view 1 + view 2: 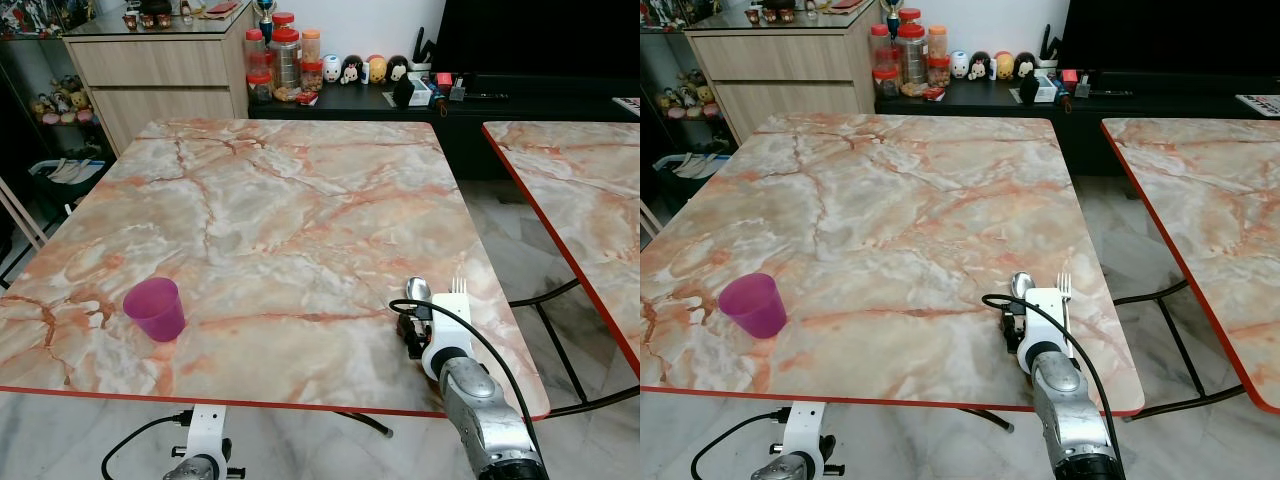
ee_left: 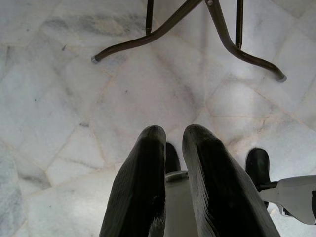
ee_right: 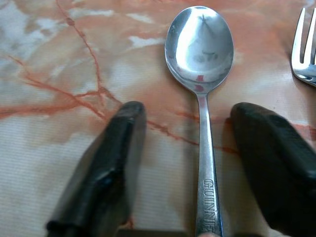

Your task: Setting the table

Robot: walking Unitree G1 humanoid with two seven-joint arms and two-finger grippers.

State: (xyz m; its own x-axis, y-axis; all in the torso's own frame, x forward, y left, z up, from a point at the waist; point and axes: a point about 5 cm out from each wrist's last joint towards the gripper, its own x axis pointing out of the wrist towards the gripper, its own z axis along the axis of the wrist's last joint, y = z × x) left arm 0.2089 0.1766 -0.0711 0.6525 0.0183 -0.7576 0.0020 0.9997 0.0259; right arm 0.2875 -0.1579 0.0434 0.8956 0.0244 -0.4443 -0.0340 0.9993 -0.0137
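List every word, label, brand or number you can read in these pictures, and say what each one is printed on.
"GUINNE", cut off by the picture's edge: stamped on the handle of the spoon, which lies on the marble table between the open fingers of the right pincer.
Labels on the jars on the far cabinet: too small to read.

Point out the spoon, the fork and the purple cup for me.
spoon [image 3: 199, 47]: right wrist view, middle of its bowl.
fork [image 3: 304, 52]: right wrist view, on its tines.
purple cup [image 1: 156, 311]: left eye view, on its side wall.
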